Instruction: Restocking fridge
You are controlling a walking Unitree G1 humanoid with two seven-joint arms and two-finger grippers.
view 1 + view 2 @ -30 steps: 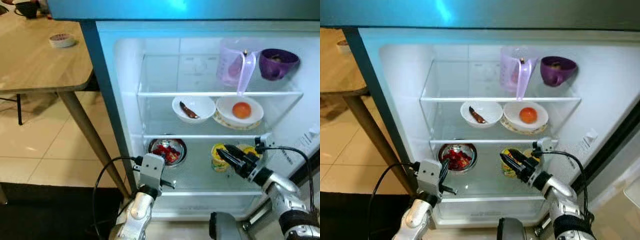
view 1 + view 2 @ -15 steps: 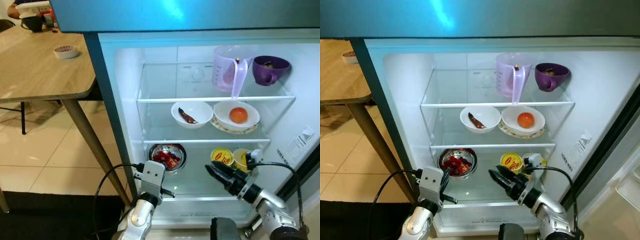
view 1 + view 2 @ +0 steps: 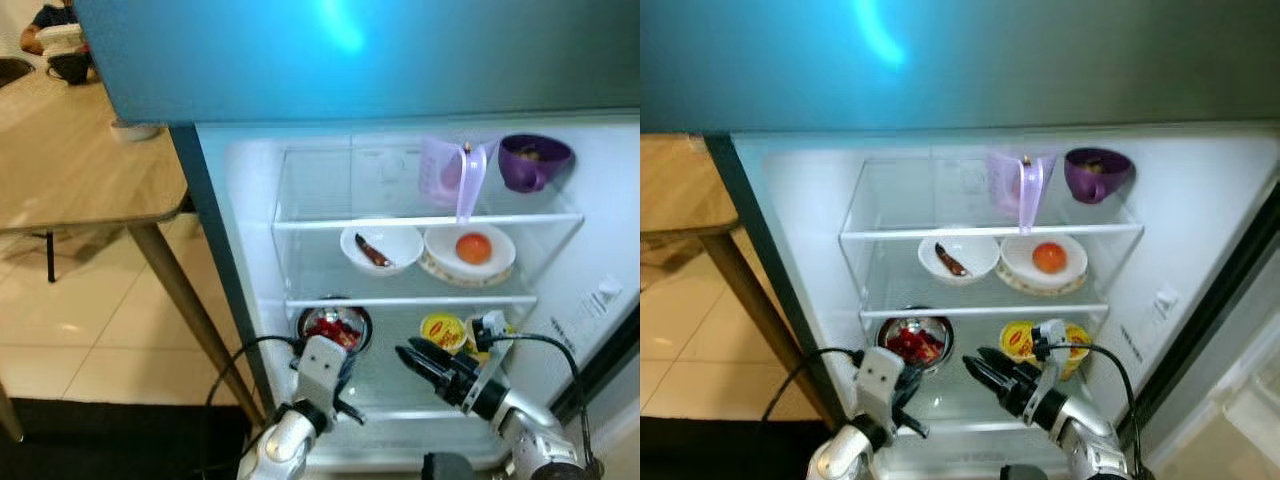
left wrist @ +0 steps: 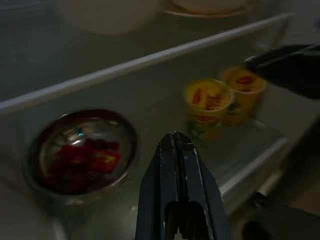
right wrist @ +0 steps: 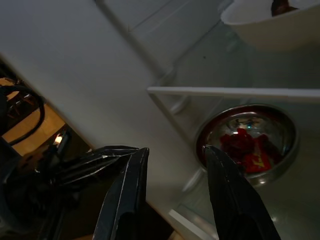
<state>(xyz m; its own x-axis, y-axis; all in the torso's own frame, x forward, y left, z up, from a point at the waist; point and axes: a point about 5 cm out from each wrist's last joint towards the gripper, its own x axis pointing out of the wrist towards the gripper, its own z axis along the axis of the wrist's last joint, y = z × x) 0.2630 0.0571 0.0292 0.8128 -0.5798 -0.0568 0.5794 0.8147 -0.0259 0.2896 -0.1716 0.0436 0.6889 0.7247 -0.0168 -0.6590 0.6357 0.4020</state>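
Right claw [image 3: 408, 353] reaches left, fingers apart, near the yellow cups [image 3: 443, 331]; left claw [image 4: 175, 141], fingers together, faces the steel bowl [image 3: 334, 325].

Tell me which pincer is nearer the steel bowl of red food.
Left. The left pincer, shut, sits just in front of the steel bowl on the bottom shelf. The right pincer, open, is further to its right, before the yellow cups.

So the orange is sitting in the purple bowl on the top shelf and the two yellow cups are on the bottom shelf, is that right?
Not quite. The orange lies in a white bowl on the middle shelf, as the left eye view shows. The purple bowl is on the top shelf, beside the clear jug. The two yellow cups are on the bottom shelf, as you said.
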